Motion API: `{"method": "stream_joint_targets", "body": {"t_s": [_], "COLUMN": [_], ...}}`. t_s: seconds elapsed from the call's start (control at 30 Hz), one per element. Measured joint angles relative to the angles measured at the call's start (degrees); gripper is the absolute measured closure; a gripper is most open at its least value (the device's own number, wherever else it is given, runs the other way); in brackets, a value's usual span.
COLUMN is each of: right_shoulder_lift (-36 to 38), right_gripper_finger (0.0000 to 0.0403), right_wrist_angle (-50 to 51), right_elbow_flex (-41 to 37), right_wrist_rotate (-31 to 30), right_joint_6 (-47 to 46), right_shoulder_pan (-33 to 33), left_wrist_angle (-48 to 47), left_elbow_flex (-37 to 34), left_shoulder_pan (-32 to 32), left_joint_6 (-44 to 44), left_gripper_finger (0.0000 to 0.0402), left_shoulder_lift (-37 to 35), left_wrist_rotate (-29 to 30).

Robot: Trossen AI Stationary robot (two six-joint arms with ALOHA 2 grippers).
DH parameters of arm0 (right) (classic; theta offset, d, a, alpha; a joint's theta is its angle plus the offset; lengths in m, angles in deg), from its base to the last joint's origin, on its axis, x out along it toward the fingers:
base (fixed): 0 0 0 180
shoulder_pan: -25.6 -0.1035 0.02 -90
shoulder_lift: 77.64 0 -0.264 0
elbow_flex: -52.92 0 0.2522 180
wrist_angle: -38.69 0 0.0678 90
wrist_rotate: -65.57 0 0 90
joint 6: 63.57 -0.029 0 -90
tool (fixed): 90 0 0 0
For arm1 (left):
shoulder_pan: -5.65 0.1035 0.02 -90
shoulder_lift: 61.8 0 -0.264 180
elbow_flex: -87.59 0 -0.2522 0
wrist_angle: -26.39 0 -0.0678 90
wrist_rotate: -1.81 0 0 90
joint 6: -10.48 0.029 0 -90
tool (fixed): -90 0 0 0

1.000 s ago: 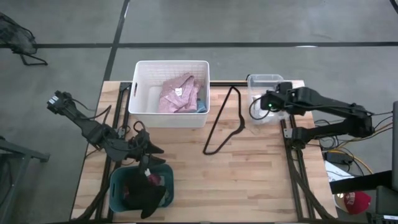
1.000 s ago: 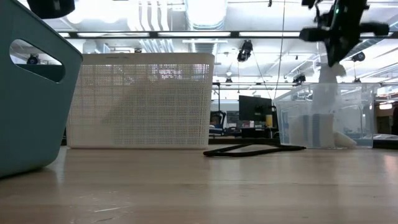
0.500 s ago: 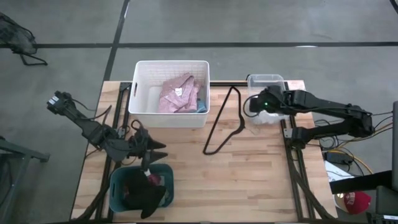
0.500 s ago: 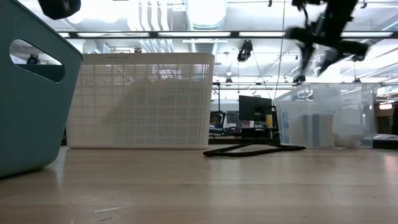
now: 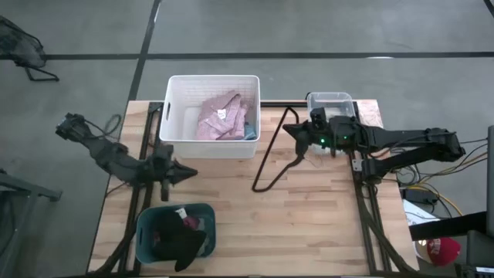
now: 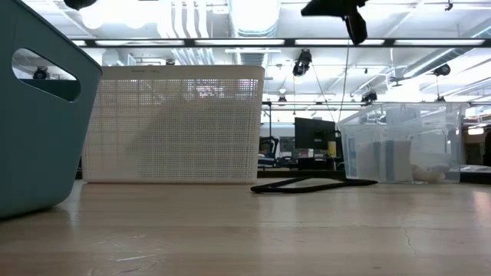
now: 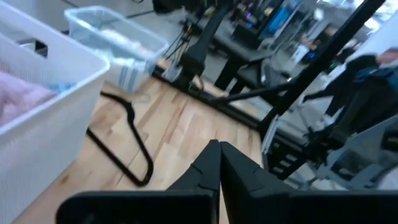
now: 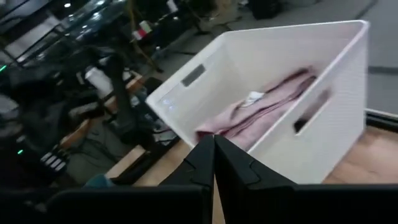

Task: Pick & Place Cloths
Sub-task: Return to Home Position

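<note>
The pink checked shirt lies in the white perforated plastic bin at the wooden worktop's far edge, a black piece in the teal plastic bin at its near left corner. The left gripper near the left edge and the right gripper over the black wire hanger each have 2 fingers pressed together, empty

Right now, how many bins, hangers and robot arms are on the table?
Bins: 3 (white bin, teal bin, clear bin)
Hangers: 1 (hanger)
Arms: 2 (left arm, right arm)
Total: 6
</note>
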Motion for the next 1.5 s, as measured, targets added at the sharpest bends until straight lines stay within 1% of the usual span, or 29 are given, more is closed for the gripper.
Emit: {"method": "stream_joint_targets", "body": {"t_s": [0.13,0.23,0.3,0.37,0.43,0.47,0.53,0.57,0.6,0.7,0.77,0.83,0.87,0.93,1.03,1.1,1.17,1.33,1.4,1.5], "right_shoulder_lift": [0.21,0.50,0.75,0.72,0.63,0.64,0.76,0.76,0.74,0.73,0.74,0.74,0.71,0.67,1.33,1.69,1.71,1.04,1.11,1.18], "right_gripper_finger": [0.0394,0.0394,0.0394,0.0394,0.0394,0.0394,0.0394,0.0394,0.0394,0.0394,0.0394,0.0394,0.0394,0.0394,0.0394,0.0394,0.0394,0.0394,0.0394,0.0394], "right_wrist_angle": [-0.54,-1.12,-0.28,0.65,0.20,-0.25,-0.18,0.05,0.07,0.16,0.25,-0.31,-1.22,-3.98,-7.51,-11.99,-17.92,-40.50,-44.90,-47.48], "right_elbow_flex": [0.00,0.31,0.33,0.33,0.31,0.33,0.33,0.33,0.33,0.23,-0.01,-0.58,-0.97,-2.16,-5.55,-8.68,-12.60,-24.25,-27.89,-32.11], "right_wrist_rotate": [0.04,-0.41,-1.10,-1.70,-1.69,-1.67,-1.65,-1.63,-1.60,-1.70,-1.46,-1.32,-1.30,-1.42,-1.65,0.03,2.44,5.54,7.74,9.11], "right_joint_6": [0.78,2.75,7.98,13.96,14.50,14.12,12.50,12.72,13.27,13.71,13.58,14.69,16.01,19.58,20.41,20.22,20.15,20.96,23.30,22.49], "right_shoulder_pan": [-4.16,-7.45,-8.18,-8.16,-8.19,-8.23,-8.29,-8.30,-8.50,-9.77,-11.27,-12.87,-13.58,-15.32,-16.67,-17.04,-17.16,-17.81,-18.03,-18.37], "left_wrist_angle": [-2.66,-8.74,-14.89,-19.61,-21.05,-20.79,-19.10,-18.87,-18.73,-12.12,-8.00,-0.80,1.36,3.75,9.09,12.32,13.60,16.98,16.43,17.45], "left_elbow_flex": [0.00,0.00,0.00,-0.09,-0.36,-0.60,-0.70,-0.91,-1.13,-2.39,-5.16,-8.48,-10.43,-14.80,-21.10,-24.65,-27.73,-33.01,-35.08,-37.29], "left_shoulder_pan": [0.00,0.00,0.00,0.00,0.00,-0.01,0.05,-0.04,-0.07,-0.17,-0.17,-0.17,-0.17,-0.22,-0.24,-0.24,-0.25,-0.28,-0.28,-0.28], "left_joint_6": [1.78,3.27,5.74,4.07,3.48,5.04,9.44,10.75,11.79,18.21,20.62,23.10,23.64,23.49,22.89,22.98,23.99,27.09,27.41,27.47], "left_gripper_finger": [0.0388,0.0379,0.0376,0.0375,0.0375,0.0376,0.0378,0.0378,0.0379,0.0377,0.0375,0.0374,0.0374,0.0374,0.0374,0.0374,0.0374,0.0374,0.0374,0.0374], "left_shoulder_lift": [-5.49,-9.50,-11.82,-13.45,-14.41,-14.71,-15.01,-14.95,-15.16,-16.61,-18.44,-20.81,-22.43,-25.62,-30.95,-34.25,-36.62,-40.22,-40.63,-40.71], "left_wrist_rotate": [-0.74,-0.83,-1.02,-2.49,-1.87,-1.09,-0.37,-1.14,-2.33,-7.07,-8.71,-10.48,-10.95,-12.22,-15.08,-17.00,-19.23,-21.81,-21.81,-22.17]}}
